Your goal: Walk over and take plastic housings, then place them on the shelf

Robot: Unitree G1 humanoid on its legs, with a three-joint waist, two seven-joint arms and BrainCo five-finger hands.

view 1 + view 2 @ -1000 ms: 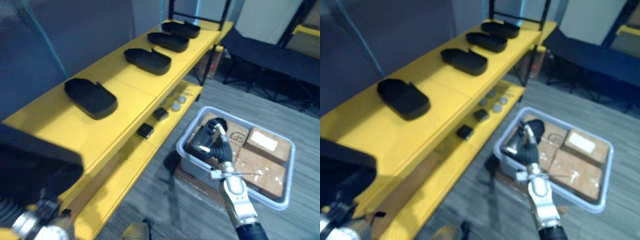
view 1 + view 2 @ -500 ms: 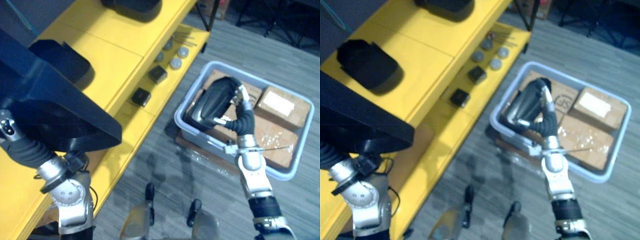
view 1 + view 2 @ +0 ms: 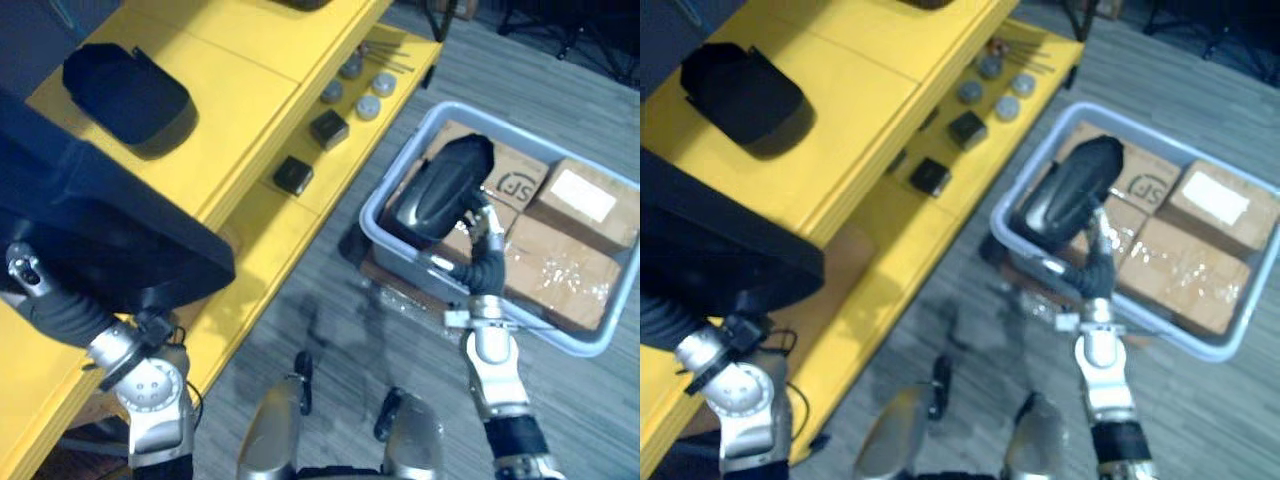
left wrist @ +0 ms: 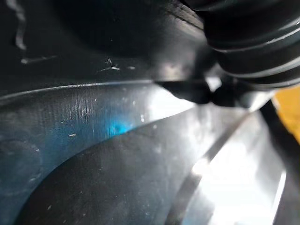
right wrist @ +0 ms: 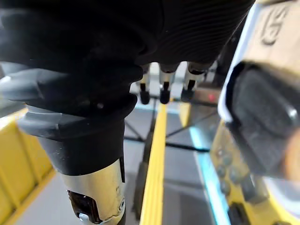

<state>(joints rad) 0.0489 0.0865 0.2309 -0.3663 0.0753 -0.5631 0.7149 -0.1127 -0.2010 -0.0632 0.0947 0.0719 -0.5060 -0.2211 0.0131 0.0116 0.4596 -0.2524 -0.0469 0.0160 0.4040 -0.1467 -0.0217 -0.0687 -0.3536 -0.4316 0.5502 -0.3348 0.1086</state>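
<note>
A warehouse or factory storeroom, seen from above. Long yellow shelving (image 3: 250, 90) with 2 levels runs along the left. A black plastic housing (image 3: 128, 95) lies on its top level, and small black blocks (image 3: 293, 175) and round grey parts (image 3: 370, 108) lie on the lower one. Beside it, on a grey plank-pattern floor (image 3: 600, 420), a grey plastic bin (image 3: 396, 160) holds taped cardboard boxes (image 3: 570, 260).
</note>
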